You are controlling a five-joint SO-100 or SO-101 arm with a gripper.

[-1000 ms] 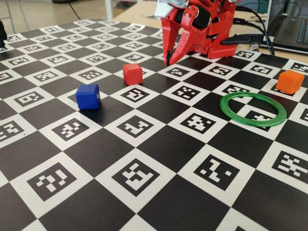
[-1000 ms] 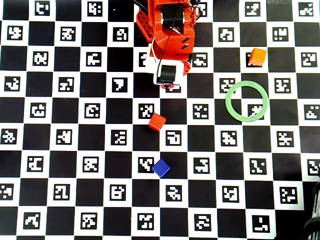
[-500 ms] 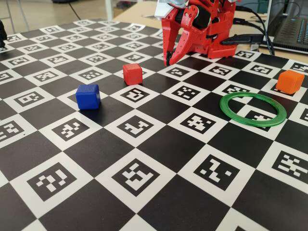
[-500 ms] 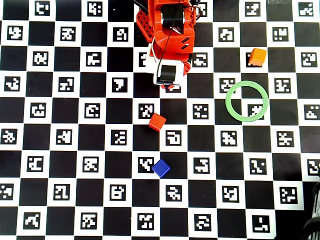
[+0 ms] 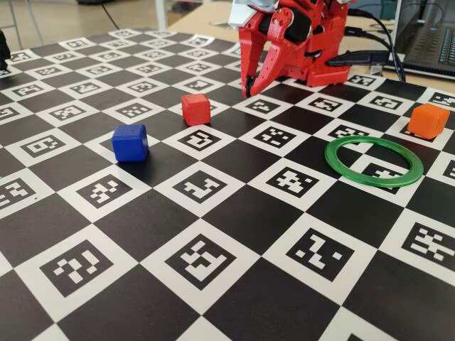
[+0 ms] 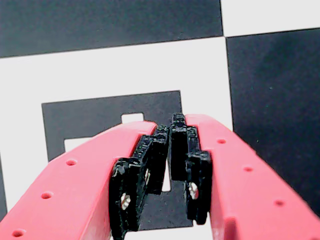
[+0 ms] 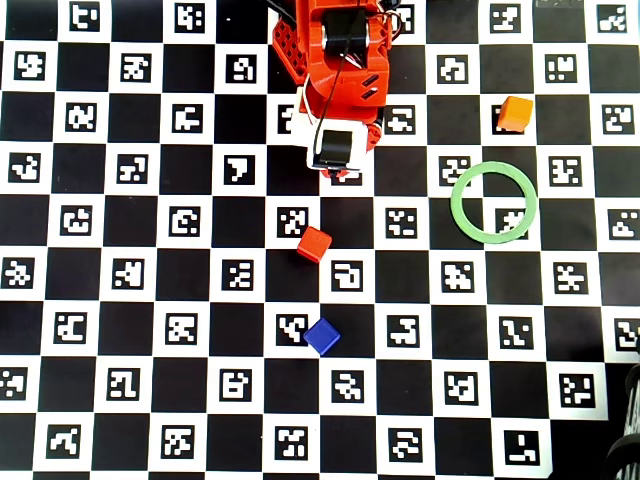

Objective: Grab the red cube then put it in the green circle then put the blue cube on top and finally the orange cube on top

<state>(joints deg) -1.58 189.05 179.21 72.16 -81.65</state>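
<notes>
My red gripper hangs tip-down just above the board near the arm's base, shut with nothing in it. In the wrist view its black pads meet over a white marker square, and no cube shows there. The red cube sits a little in front and to the left of the tip, also seen from overhead. Nearer the camera lies the blue cube. At the right, the green circle lies flat with nothing inside it, and the orange cube stands just behind it.
The whole table is a black-and-white checkerboard with printed markers. The red arm base stands at the back. Behind it are black cables and a laptop. A dark object shows at the overhead view's bottom right corner.
</notes>
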